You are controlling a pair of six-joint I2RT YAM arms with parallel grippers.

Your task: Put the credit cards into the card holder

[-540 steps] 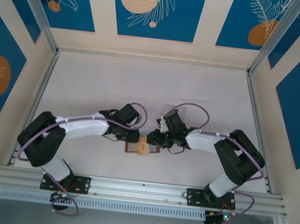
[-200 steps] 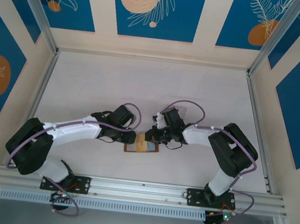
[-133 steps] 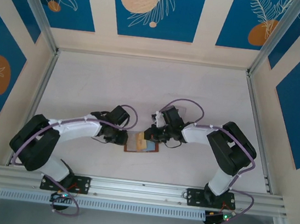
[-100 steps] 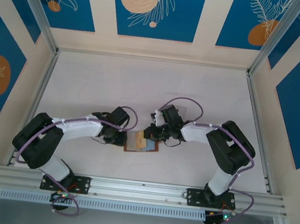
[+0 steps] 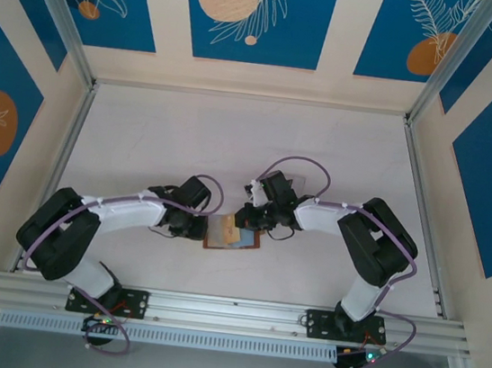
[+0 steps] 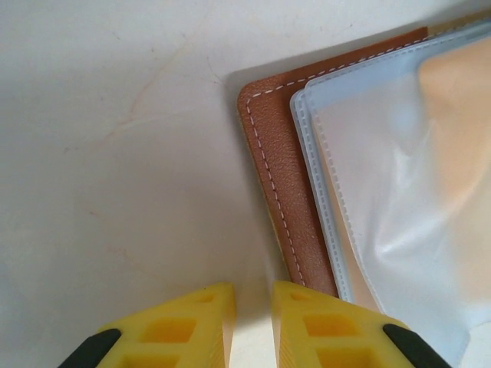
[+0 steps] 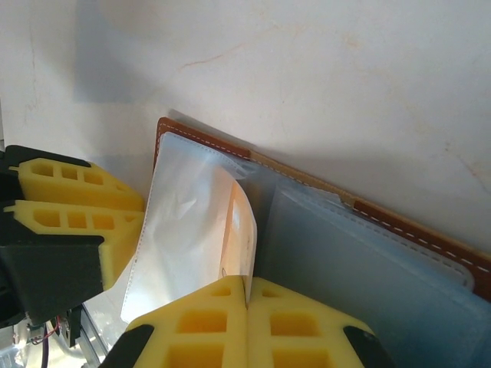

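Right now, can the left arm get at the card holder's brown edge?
Probably yes: the jaws of the left arm stand right beside the card holder, only bare table between, nothing covering its brown edge.

You are working in a lab test cell: pale table [image 5: 234, 137] fenced by aluminium rails [image 5: 229, 312], printed blue backdrop panels [image 5: 257, 13] around it, left arm [image 5: 125, 209] and right arm [image 5: 349, 225] bolted to the front rail.

The left arm [image 5: 125, 209] and the right arm [image 5: 332, 218] bend inward, with the wrists close together. The left gripper [image 6: 252, 297] has a narrow gap between its fingers. The right gripper [image 7: 247, 295] is pressed together on a thin pale sheet [image 7: 239, 230].
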